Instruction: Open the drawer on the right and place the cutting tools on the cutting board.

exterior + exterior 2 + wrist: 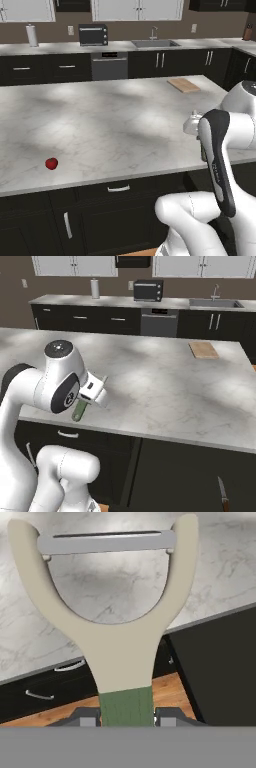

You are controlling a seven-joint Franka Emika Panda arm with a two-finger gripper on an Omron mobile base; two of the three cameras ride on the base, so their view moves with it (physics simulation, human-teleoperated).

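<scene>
Pincer clenched on the green handle of a Y-shaped peeler, one of the two cutting tools. In the hand view its cream fork and grey blade stand out ahead of the fingertips, long axis running across the pincer's own line. In the right base view the green handle pokes down below the wrist, over the near edge of the marble table.

The cutting board lies flat near the far right corner of the table, well apart from the pincer: away from us and to the robot's right. We judge the coming move a long carry across the tabletop toward that corner.

The knife, brown handle, lies low at the right, seemingly inside the open drawer; not yet fetched.

A red fruit or vegetable sits on the table toward the left, no part of this.

No brand, label or writing can be read.
</scene>
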